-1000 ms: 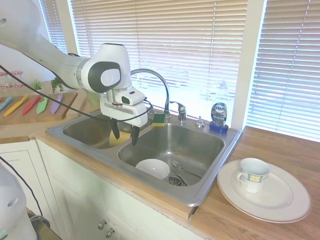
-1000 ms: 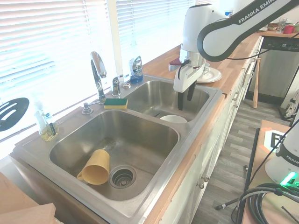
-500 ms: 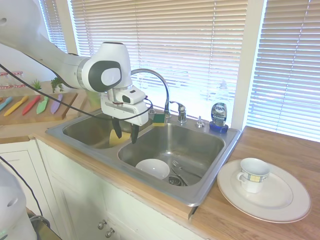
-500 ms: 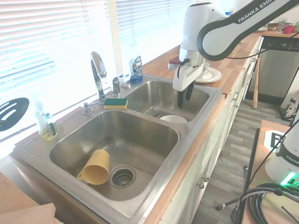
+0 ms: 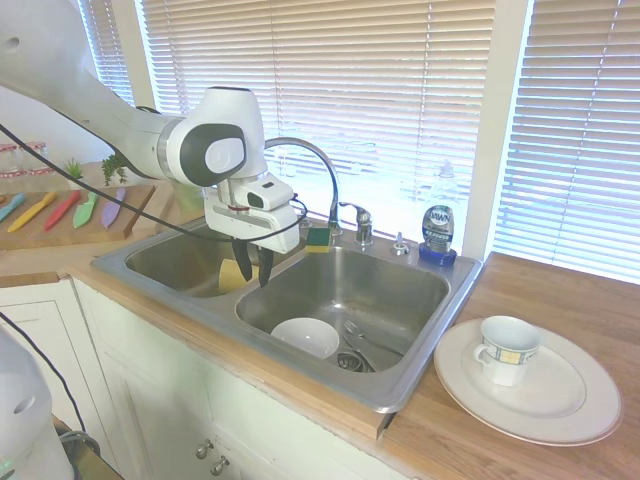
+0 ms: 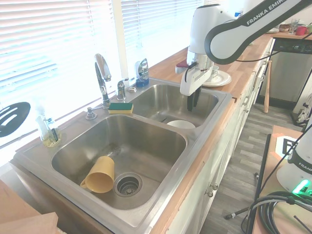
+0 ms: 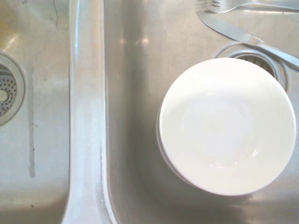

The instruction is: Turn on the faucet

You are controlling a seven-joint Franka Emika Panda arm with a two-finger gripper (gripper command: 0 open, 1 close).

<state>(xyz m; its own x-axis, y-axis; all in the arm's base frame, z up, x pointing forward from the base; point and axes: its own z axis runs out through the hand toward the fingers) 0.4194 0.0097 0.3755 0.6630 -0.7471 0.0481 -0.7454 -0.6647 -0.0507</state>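
Note:
The faucet is a chrome gooseneck spout at the back of the double sink, with its small lever handle on a short base just to the right. From the other side the faucet and handle stand by the window. My gripper hangs fingers-down over the near left part of the right basin, well short of the handle. Its fingers are about half open with nothing between them; it also shows as the gripper above the basin. The wrist view shows the sink divider, not the faucet.
A white bowl and cutlery lie in the right basin, a yellow cup in the left. A green-yellow sponge and a soap bottle flank the handle. A plate with a mug sits on the counter.
The gripper's fingers have closed from wide apart to about half open. The hand has stayed in nearly the same place.

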